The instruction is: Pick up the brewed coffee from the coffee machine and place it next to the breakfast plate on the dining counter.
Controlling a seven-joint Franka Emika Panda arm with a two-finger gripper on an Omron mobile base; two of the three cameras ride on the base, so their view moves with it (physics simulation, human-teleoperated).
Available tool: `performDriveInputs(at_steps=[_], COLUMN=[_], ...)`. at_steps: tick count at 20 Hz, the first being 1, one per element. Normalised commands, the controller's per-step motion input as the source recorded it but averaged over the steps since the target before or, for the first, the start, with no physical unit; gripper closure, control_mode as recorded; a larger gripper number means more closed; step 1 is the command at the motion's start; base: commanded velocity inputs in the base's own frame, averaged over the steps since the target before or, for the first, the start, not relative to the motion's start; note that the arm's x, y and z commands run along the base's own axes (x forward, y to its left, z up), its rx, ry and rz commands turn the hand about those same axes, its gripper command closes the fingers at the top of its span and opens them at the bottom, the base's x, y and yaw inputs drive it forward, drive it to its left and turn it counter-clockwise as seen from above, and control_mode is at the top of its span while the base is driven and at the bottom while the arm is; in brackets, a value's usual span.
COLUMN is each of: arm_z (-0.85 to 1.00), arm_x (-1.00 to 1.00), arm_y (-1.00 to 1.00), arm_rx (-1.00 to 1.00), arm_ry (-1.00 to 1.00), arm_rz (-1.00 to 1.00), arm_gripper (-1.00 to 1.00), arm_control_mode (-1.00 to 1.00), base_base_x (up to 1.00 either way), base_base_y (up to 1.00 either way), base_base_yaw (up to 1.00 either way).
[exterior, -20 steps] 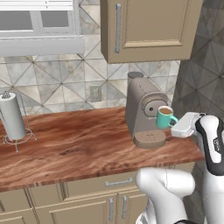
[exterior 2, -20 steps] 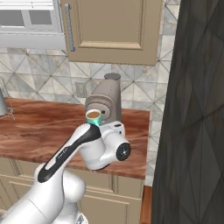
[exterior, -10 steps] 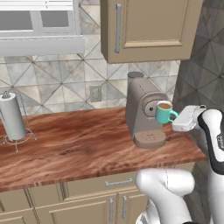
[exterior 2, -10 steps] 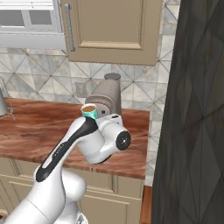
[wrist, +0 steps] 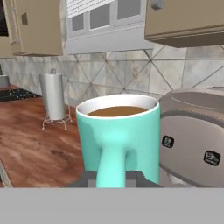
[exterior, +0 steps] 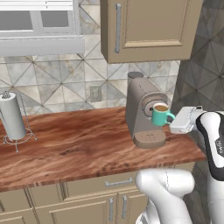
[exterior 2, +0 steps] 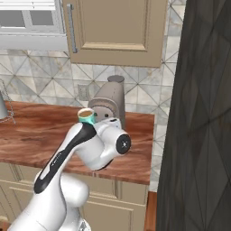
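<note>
We see our arm [exterior 2: 85, 149] as a chain of smooth, glossy white shells, rounded at every joint. A long black strip [exterior 2: 54, 164] runs along one link in the right base view, and another black band [exterior: 213, 140] edges the link at the right of the left base view. A round dark cap with a grey ring [exterior 2: 122, 143] closes one joint. Our base is a bulging white hump [exterior: 168, 186]. The tool [exterior: 183, 120] sits in a boxy white housing.
</note>
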Motion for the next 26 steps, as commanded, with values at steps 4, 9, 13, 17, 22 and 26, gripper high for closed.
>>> performDriveInputs(at_steps=[4, 9, 13, 17, 22, 26], arm_z=[-0.21, -0.02, 0.0, 0.0, 0.0, 0.0], arm_x=[-0.3, -0.11, 0.0, 0.0, 0.0, 0.0], arm_y=[0.06, 0.0, 0.0, 0.0, 0.0, 0.0], arm_rx=[0.0, 0.0, 0.0, 0.0, 0.0, 0.0], arm_ry=[-0.03, -0.03, 0.0, 0.0, 0.0, 0.0], arm_rz=[0.11, 0.03, 0.0, 0.0, 0.0, 0.0], arm_gripper=[1.0, 1.0, 1.0, 1.0, 1.0, 1.0], arm_control_mode=[-1.0, 1.0, 1.0, 1.0, 1.0, 1.0], base_base_x=[0.0, -0.63, -0.66, -0.57, -0.46, -0.33], base_base_y=[0.0, 0.2, 0.76, 0.71, 0.66, 0.37], base_base_yaw=[0.0, 0.18, 0.46, 0.63, 0.65, 0.73])
